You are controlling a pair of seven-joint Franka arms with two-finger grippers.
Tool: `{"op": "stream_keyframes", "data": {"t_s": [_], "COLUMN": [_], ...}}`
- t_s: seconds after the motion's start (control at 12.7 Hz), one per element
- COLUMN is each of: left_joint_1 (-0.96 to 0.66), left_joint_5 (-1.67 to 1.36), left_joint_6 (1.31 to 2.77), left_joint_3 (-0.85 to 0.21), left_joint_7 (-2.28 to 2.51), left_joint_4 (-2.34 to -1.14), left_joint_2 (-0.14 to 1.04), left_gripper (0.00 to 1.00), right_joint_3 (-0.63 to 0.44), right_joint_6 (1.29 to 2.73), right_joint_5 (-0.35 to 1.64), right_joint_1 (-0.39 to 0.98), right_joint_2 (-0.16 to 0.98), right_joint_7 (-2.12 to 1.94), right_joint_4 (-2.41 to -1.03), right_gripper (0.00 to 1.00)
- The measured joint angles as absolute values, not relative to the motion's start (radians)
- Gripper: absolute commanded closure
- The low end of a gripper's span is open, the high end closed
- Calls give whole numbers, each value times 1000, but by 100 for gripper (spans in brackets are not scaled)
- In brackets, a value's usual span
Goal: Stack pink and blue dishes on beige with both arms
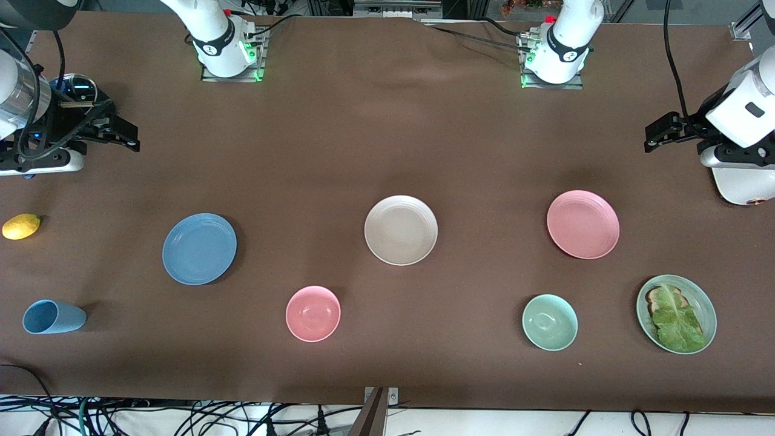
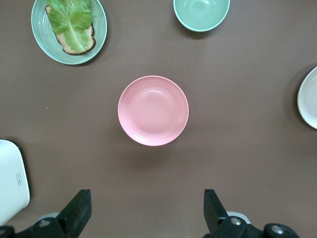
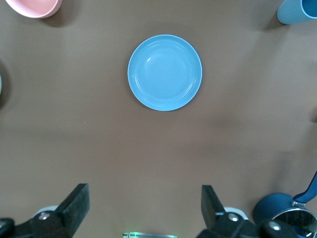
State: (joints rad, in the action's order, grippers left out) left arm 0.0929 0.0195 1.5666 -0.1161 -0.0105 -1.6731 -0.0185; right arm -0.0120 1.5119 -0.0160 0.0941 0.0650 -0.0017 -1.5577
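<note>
Three flat round matte plates lie apart on the brown tabletop (image 1: 387,133), so nothing is stacked yet. The cream-beige plate (image 1: 401,230) sits mid-table. The blue plate (image 1: 199,248) lies toward the right arm's end and the pink plate (image 1: 583,224) toward the left arm's end. Both moves remain. The left tool (image 2: 147,210) hangs high over bare tabletop beside the pink plate, fingers spread and empty. The right tool (image 3: 144,208) hangs over tabletop near the blue plate, likewise spread and empty.
</note>
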Motion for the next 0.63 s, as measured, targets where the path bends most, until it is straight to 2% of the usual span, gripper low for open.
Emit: {"op": "stream_keyframes", "data": {"t_s": [0.63], "left_joint_1": [93], "left_joint_5": [20], "left_joint_6": [1570], "left_joint_3": [-118], "left_joint_7": [-10], "left_joint_4": [-1673], "left_joint_2": [-18], "left_gripper": [0], "right_joint_3": [-8], "right_joint_6": [1523], "right_joint_5": [-16], "right_joint_1": [95], "right_joint_2": [64], "right_joint_7": [-2], "right_joint_4": [-1559], "right_gripper": [0]}}
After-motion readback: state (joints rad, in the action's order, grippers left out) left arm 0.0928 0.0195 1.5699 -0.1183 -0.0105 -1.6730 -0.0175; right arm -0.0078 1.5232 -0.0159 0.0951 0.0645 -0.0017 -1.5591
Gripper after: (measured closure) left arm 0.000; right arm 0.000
